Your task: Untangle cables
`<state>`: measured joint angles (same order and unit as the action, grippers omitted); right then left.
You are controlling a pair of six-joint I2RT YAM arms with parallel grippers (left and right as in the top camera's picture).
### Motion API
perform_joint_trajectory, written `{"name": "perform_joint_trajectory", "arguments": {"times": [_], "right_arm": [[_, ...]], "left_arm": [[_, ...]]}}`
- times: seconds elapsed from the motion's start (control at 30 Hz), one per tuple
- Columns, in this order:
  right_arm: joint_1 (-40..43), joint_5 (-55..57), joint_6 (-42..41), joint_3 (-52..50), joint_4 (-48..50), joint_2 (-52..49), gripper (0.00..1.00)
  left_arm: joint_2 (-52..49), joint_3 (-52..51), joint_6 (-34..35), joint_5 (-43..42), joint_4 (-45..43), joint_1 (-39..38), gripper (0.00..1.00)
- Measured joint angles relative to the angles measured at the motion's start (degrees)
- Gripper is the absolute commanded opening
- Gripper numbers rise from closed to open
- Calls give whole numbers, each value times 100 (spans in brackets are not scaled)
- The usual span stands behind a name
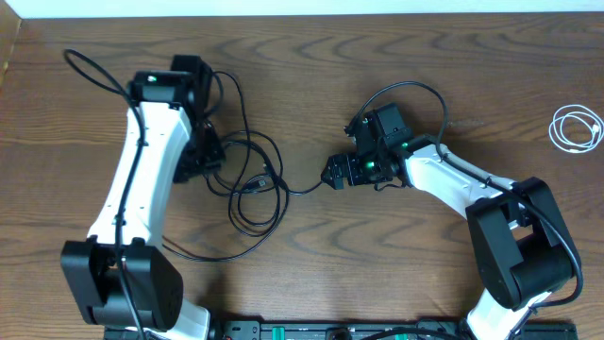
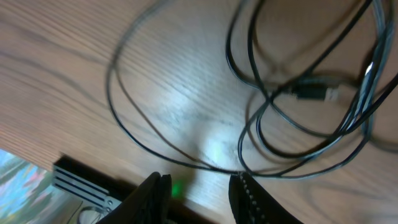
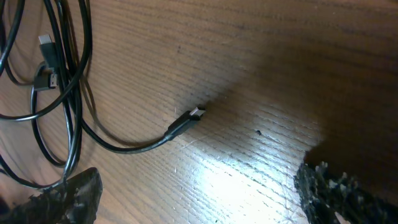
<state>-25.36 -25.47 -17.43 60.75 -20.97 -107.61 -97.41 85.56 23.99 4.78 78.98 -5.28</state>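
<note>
Overhead view: thin, glossy black cables lie looped in a loose tangle on the wood-grained bench, between the two arms. A shorter white cord is coiled in neat rings well apart, near the bench's right edge. The left hand is high above the cables, its fingers closing, with one strand crossing just beyond the tips. The right hand is spread wide, its rough dark pads gripping nothing. A small metal-tipped plug lies flat ahead of it.
</note>
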Motion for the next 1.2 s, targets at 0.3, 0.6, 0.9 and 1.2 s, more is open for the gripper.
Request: {"name": "perform_joint_trajectory", "arguments": {"times": [0.3, 0.6, 0.9, 1.2], "right_arm": [[0, 0, -15, 0, 2, 0, 99], [0, 0, -17, 0, 4, 0, 99], [0, 0, -17, 0, 2, 0, 99], [39, -129, 7, 2, 7, -26, 73]], "left_arm": [[-2, -1639, 15, -258, -903, -256, 43], [0, -2304, 173, -748, -2046, -256, 44], [15, -3401, 238, -1438, -3377, -256, 8], [160, -2625, -507, -1497, -2229, -264, 8]]}}
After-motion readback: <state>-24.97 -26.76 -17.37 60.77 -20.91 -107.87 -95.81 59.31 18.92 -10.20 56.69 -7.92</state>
